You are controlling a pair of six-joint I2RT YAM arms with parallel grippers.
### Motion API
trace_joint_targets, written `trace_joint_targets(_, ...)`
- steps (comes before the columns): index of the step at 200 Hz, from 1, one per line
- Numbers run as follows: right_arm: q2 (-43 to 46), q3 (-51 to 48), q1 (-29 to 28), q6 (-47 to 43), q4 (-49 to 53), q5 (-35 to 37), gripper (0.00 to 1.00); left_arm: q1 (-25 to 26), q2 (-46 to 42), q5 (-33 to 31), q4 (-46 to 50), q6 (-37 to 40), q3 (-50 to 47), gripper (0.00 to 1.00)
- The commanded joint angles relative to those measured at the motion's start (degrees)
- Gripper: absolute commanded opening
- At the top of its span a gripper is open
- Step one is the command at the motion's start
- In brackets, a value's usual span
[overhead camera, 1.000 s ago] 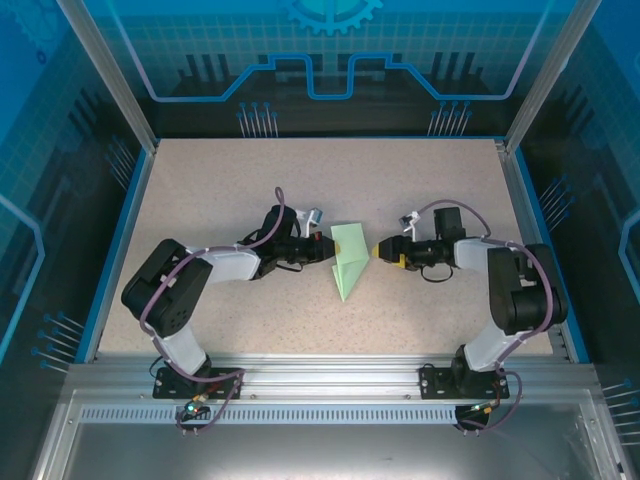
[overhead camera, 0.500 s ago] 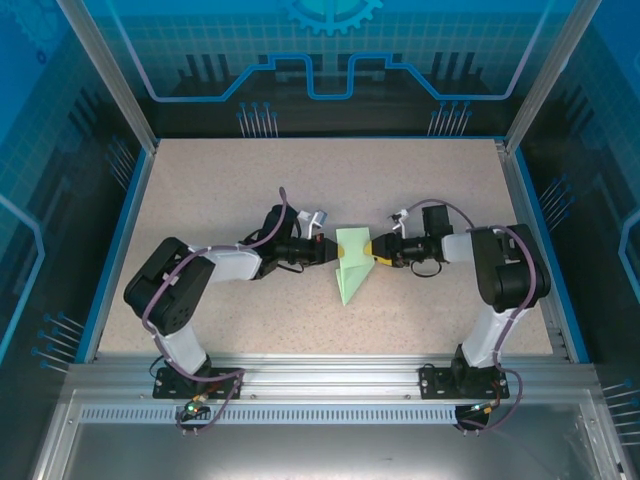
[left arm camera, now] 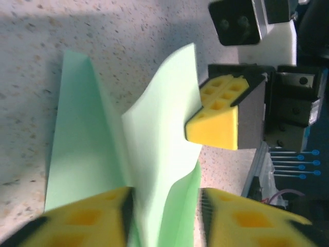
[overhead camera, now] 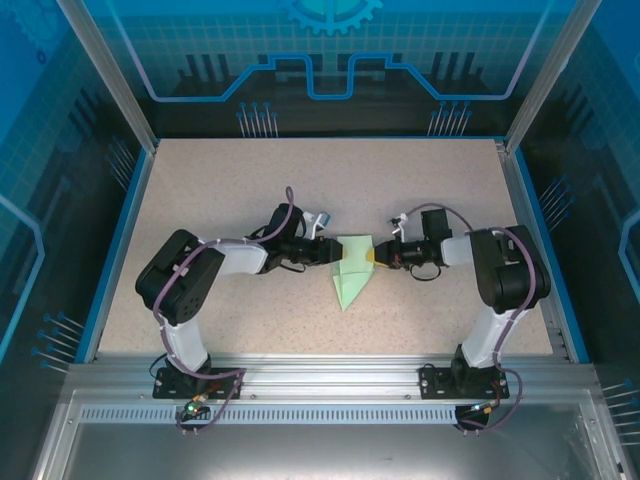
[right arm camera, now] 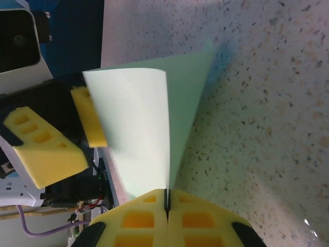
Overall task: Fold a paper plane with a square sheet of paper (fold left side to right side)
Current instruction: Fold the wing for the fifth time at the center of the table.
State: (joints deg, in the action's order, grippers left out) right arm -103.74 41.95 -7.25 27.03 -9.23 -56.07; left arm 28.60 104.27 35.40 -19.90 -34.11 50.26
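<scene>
Looking down from above, I see both arms reaching inward across the speckled table [overhead camera: 220,190] and meeting near its middle. The pale green sheet of paper [overhead camera: 350,283] lies between them, already folded into a narrow shape whose point aims toward the near edge. The left gripper [overhead camera: 331,252] is at the sheet's upper left edge and the right gripper [overhead camera: 373,258] at its upper right edge, the two tips close together with the paper between them. From this height I cannot judge how wide either pair of jaws stands.

From the left wrist, the left gripper [left arm camera: 164,193] has its yellow fingers parted, and a raised flap of the sheet of paper [left arm camera: 159,118] stands in the gap without being squeezed. Another layer lies flat on the table [left arm camera: 51,31] to the left. Across from it, the right gripper [left arm camera: 205,126] is closed onto the far edge of the raised flap.

From the right wrist, the right gripper [right arm camera: 167,198] has its two yellow pads pressed tight together, pinching the paper's edge at the seam. The sheet of paper [right arm camera: 139,128] fans away from that pinch, one layer curling up and another resting against the table [right arm camera: 267,103]. Beyond it, the left gripper [right arm camera: 69,128] shows its fingers spread apart at the opposite edge.
</scene>
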Motion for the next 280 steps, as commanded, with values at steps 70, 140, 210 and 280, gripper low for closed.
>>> trace_joint_targets(70, 10.4, -1.5, -2.3, 1.5, 10.2, 7.9, 0.08, 4.8, -26.9, -22.6, 27.1, 15.6, -2.4, 0.70)
trace_joint_targets(140, 14.0, 0.4, -3.5, 4.1, 16.4, 10.3, 0.26, 24.9, -28.6, -39.6, 27.1, 9.0, -7.4, 0.74)
trace_joint_targets(210, 13.5, 1.9, -3.6, 5.5, 21.8, 10.8, 0.29, 34.6, -16.6, -53.8, 31.9, 11.5, 2.6, 0.79)
trace_joint_targets(280, 12.5, 2.2, -3.7, 9.9, 23.7, 10.9, 0.28, 37.7, -4.4, -62.1, 37.9, 11.6, 11.7, 0.81)
